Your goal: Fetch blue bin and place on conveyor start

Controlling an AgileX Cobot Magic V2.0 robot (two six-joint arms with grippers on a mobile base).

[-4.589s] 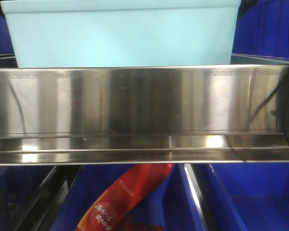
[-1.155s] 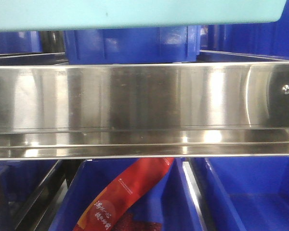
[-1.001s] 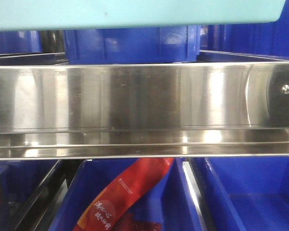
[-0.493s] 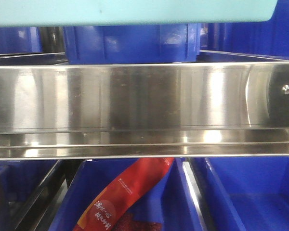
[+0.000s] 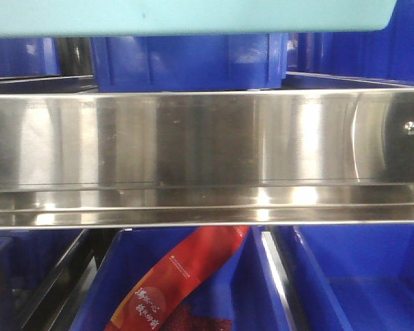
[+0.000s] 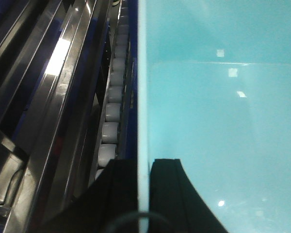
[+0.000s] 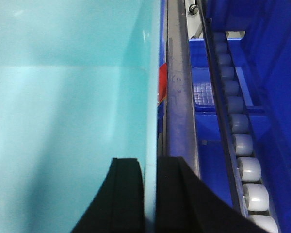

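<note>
The left hand (image 6: 143, 199) and right hand (image 7: 151, 199) each stay clamped on a side wall of the blue bin (image 5: 193, 15), which now hangs clear above the steel shelf rail (image 5: 207, 138) it sat behind, so fetching seems done, carrying remains

Top edge crops blue bin (image 5: 193, 17); red packet (image 5: 176, 279) print seemingly illegible.

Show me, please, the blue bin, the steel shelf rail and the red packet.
blue bin (image 5: 193, 15): front-facing view, on its pale side at the top.
steel shelf rail (image 5: 207, 145): front-facing view, on its broad front face.
red packet (image 5: 183, 276): front-facing view, on its middle.
</note>
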